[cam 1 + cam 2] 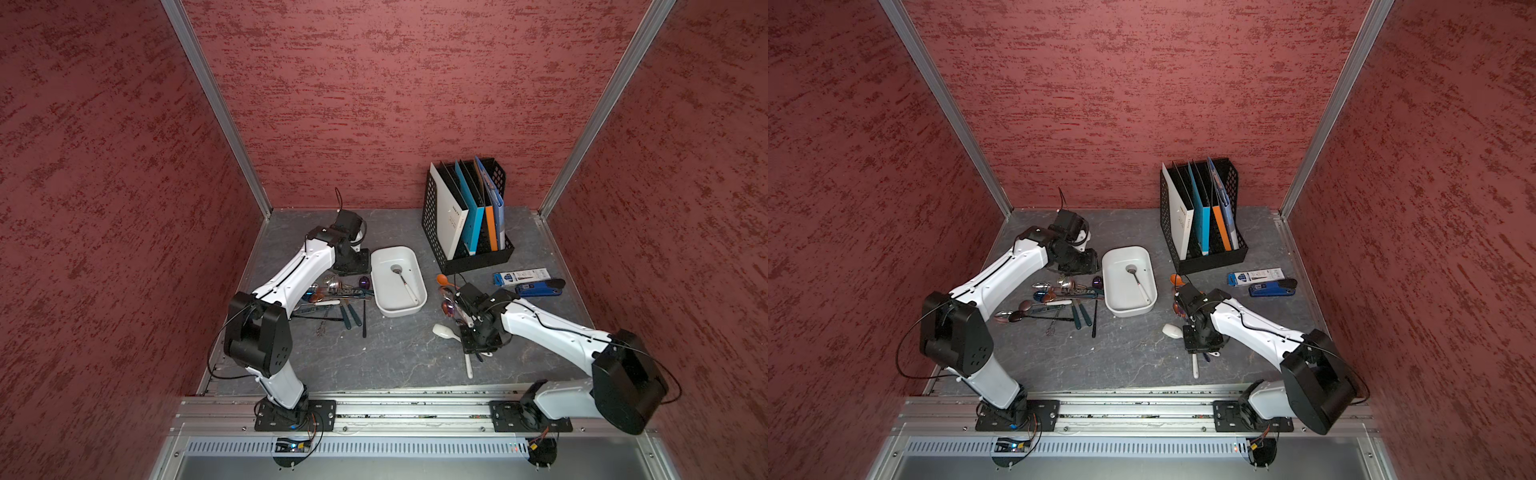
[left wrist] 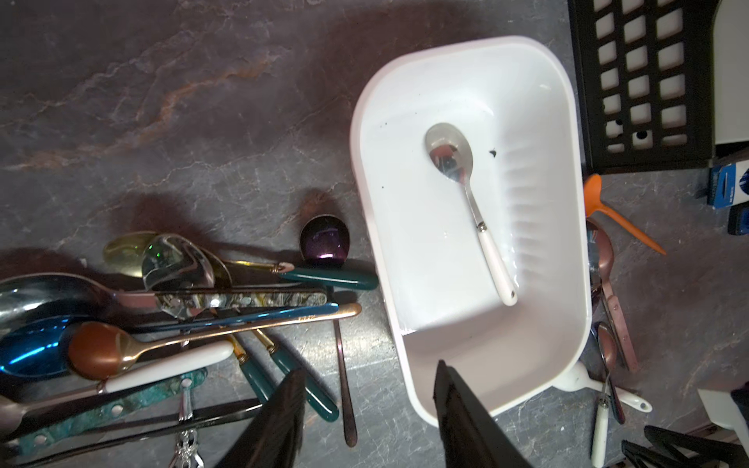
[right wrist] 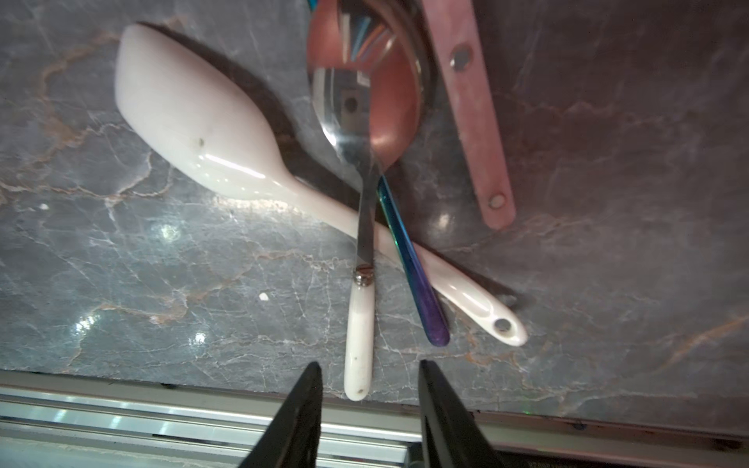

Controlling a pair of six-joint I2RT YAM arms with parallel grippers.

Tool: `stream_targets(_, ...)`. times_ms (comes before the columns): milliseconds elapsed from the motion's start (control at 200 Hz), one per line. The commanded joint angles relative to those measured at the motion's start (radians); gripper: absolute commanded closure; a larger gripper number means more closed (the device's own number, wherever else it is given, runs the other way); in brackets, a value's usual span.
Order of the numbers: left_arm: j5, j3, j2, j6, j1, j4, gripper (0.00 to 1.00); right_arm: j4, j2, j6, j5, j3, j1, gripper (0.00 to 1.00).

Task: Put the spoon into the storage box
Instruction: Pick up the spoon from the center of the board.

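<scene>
A spoon lies in a white box; left gripper released, empty; right gripper spread around the handle of a second spoon.

Overhead light puts glare spots on the tabletop; wrist views soft.

The left gripper gapes empty; beyond its jaws the box holds a spoon; a cutlery pile lies outside one jaw.
</scene>
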Motion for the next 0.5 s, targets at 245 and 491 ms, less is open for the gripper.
stream_targets(245, -0.006, -0.13, -0.141, -0.03, -0.003, 0.033, 0.43, 0.115, 0.061, 0.059, 0.001, -0.046, 0.045, 0.66)
stream_targets(491, -0.01, -0.149, -0.155, -0.028, -0.003, 0.027, 0.43, 0.154, 0.102, 0.078, -0.015, -0.08, 0.053, 0.69)
